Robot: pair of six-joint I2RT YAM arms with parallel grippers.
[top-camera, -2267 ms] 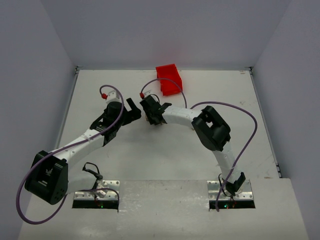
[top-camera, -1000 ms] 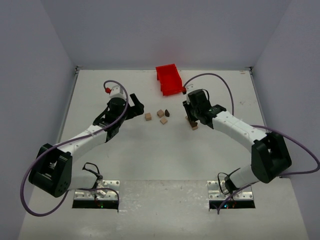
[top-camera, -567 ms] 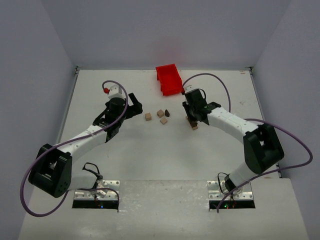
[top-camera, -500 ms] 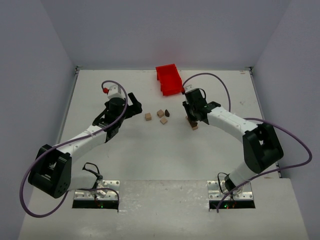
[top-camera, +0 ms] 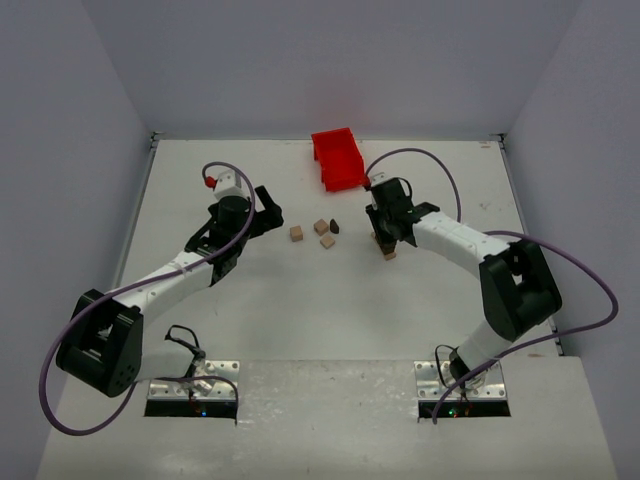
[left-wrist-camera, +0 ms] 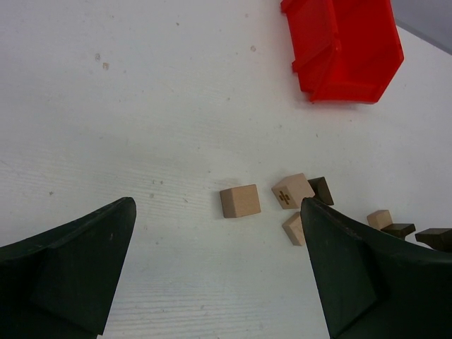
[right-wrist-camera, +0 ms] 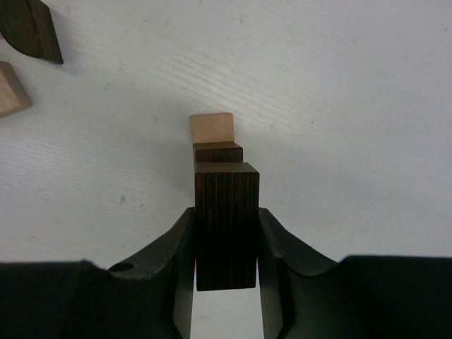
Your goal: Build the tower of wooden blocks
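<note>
R arm swung rt; R fingers pinch dark block lengthwise; L fingers wide, empty.

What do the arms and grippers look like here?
Both the left arm and right arm have white links with bulky black joint housings. A purple cable loops outside each, the left one's ending in a red cap at the wrist. The left gripper and right gripper are black, with broad tapered fingers.
</note>
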